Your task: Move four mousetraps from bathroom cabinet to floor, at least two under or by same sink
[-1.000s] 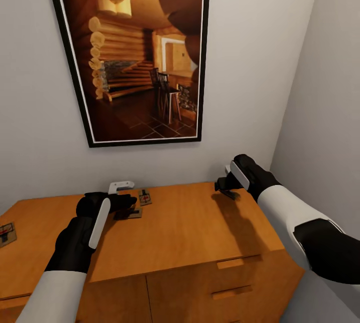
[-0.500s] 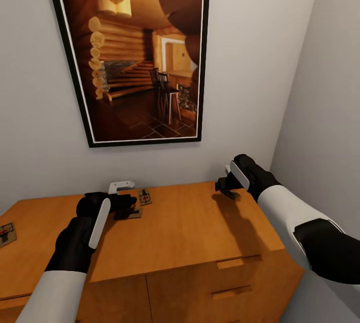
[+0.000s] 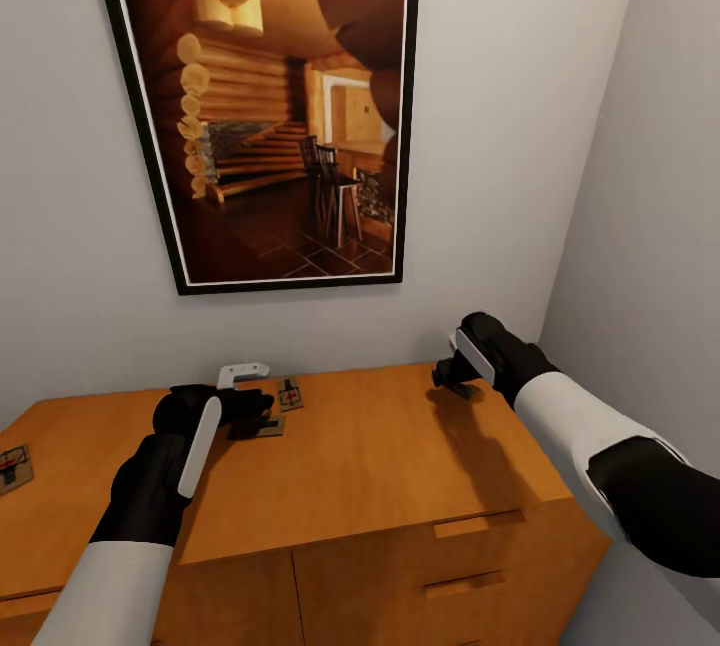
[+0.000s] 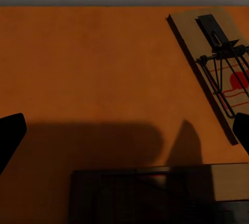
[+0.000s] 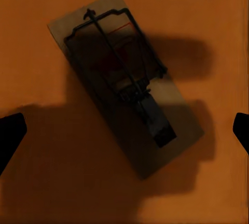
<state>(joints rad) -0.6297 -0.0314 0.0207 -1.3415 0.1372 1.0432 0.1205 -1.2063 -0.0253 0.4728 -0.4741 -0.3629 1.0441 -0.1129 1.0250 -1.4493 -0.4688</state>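
Both arms are out over the top of the orange-brown cabinet (image 3: 380, 466), which stands vs. a pale grey wall w/ a big framed cabin picture (image 3: 265, 96) hung above it.

Left gripper (image 3: 255, 413) sits low over the back part of the cabinet top, left of middle, fingers spread apart; in the left wrist view only the dark tips (image 4: 11, 135) peek in at either edge. A mousetrap (image 3: 262, 428) lies right at those tips, mostly in shadow, and I can't tell if they touch it. A 2nd mousetrap (image 3: 290, 394) lies just beyond it toward the back edge, flat, red mark up; the left wrist cam shows its wire bar and spring clearly (image 4: 220, 63). A small white bracket-like thing (image 3: 240, 373) seen by the back edge is part of the gripper.

Right gripper (image 3: 452, 378) hangs over the back right corner area of the top, clear of the wood, throwing a shadow on it. Fingers are wide apart, nothing between them. Below, in the right wrist view, a 3rd mousetrap (image 5: 127, 81) lies flat on the top, turned at an angle, half in the gripper's shadow.

A 4th mousetrap (image 3: 12, 466) lies way off by the left edge of the top, well apart from the others.

Front of the cabinet: doors and drawers w/ slim handles (image 3: 462, 526).
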